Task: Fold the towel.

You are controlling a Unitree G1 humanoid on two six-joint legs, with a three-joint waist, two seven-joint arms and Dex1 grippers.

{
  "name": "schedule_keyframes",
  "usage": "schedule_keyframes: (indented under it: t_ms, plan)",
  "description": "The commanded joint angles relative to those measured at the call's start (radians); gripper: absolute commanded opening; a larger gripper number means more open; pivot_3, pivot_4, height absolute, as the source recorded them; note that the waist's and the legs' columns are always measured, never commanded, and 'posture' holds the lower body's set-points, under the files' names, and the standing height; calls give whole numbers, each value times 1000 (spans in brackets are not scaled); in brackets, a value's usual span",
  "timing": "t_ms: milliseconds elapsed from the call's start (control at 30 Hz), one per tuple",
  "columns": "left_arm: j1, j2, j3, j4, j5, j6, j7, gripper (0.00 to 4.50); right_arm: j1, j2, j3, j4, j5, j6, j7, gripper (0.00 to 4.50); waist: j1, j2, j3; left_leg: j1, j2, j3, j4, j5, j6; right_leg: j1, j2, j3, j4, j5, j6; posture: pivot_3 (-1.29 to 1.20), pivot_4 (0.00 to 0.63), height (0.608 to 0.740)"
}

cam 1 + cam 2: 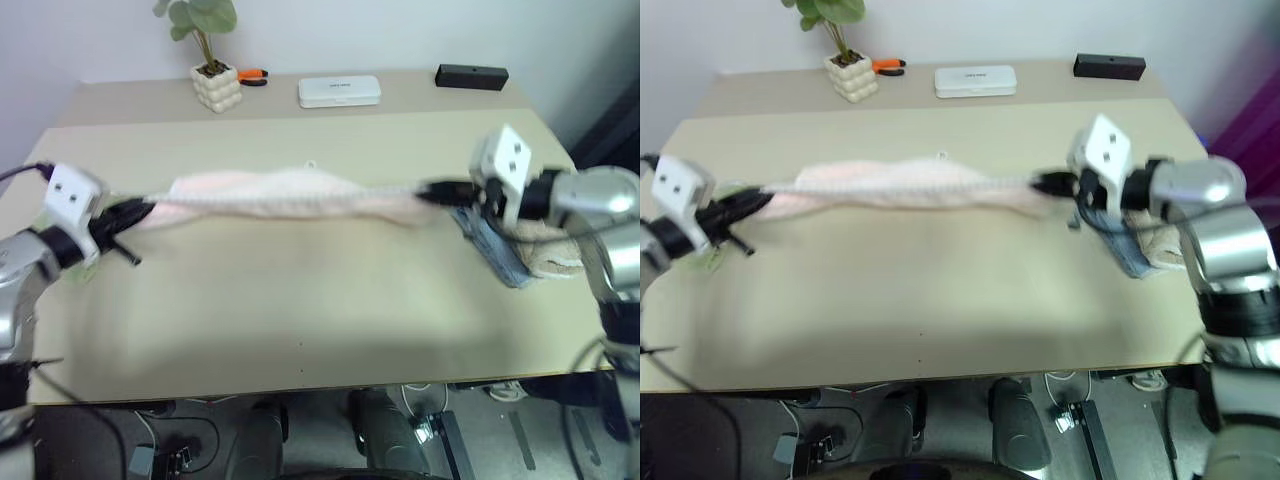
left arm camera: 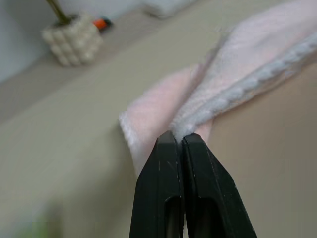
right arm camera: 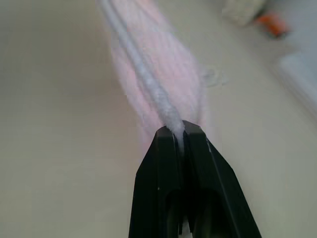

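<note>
The left gripper (image 2: 179,139) is clamped tight on one end of the pale pink towel (image 1: 285,192), its two black fingers (image 2: 161,183) pressed together with the white edge pinched between them. The right gripper (image 3: 174,131) is likewise closed on the opposite end, the white edge running straight out from its tips. Between the two, the towel hangs stretched in a long, bunched band across the middle of the beige table (image 1: 300,300), raised off its surface. Under the right arm, near the table's right edge, lies a beige towel (image 1: 545,255) with a blue-grey cloth (image 1: 495,250) just beside it. Along the far edge stand a small potted plant in a bumpy white pot (image 1: 215,85), an orange-handled tool (image 1: 252,76), a flat white case (image 1: 339,91) and a black box (image 1: 471,76).
</note>
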Motion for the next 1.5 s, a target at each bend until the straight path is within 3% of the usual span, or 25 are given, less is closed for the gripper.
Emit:
schedule_keyframes:
  t_ms: [33, 133, 333, 667, 900, 1100, 1200, 1333, 1367, 1500]
  plan:
    - [49, 29, 116, -62, -78, 72, -34, 0, 80, -70, -96, -110, 103, 84, 58, 39, 5, 0, 0, 2, 0, 0, 1, 0, 0, 2, 0, 0, 0, -1, -1, 0, 150, 737]
    - [130, 59, 143, -92, -123, 124, -118, 0, 137, -102, -116, -122, 136, 103, 86, 39, 0, -1, 0, 4, 0, 1, 1, 0, 0, 4, 0, 0, 0, -1, -2, 0, 150, 737]
    - [151, 87, 42, -71, -58, 100, -138, 0, 109, -77, -60, -47, 70, 51, 31, 39, -4, -1, 0, 9, 1, 2, -1, 0, 0, 6, 1, 1, 0, -2, -3, 0, 150, 737]
    - [-286, -93, -291, 354, 230, -179, 48, 0, -35, 51, 108, 235, -160, -87, -119, 39, 1, -2, -1, 8, 0, 2, 0, 0, 0, 7, 1, 1, -1, 0, 0, 0, 150, 737]
    - [-488, -176, -366, 642, 301, -323, 67, 0, -97, 138, 141, 376, -232, -141, -177, 39, -5, -2, -1, 8, 0, 2, -1, 0, 0, 6, 1, 0, 0, 0, 1, 0, 150, 737]
    - [-543, -189, -379, 769, 318, -346, 46, 0, -103, 179, 136, 410, -260, -166, -204, 39, -4, -2, -1, 8, 0, 2, -1, 0, 0, 6, 1, 0, 1, 0, 1, 0, 150, 737]
    - [-548, -191, -361, 792, 317, -352, 78, 896, -97, 186, 116, 395, -259, -174, -227, 924, -4, -2, -1, 8, 0, 2, -1, 0, 0, 6, 1, 0, 1, 0, 1, 0, 150, 737]
    - [-533, -190, -325, 792, 318, -368, 154, 2822, -68, 170, 61, 329, -256, -181, -278, 2832, -3, -2, -1, 8, 0, 1, -1, 0, 0, 6, 1, 0, 1, 0, 1, 0, 150, 737]
    - [-523, -187, -306, 783, 306, -361, 167, 3246, -54, 159, 43, 308, -253, -171, -286, 2850, -3, -2, -1, 8, 0, 1, -1, 0, 0, 6, 1, 0, 1, 0, 1, 0, 150, 737]
    - [-478, -182, -223, 737, 263, -318, 231, 3246, 21, 128, -42, 194, -207, -88, -299, 2850, -3, -2, -1, 8, 0, 1, -1, 0, 0, 6, 1, 0, 1, 0, 1, 0, 150, 737]
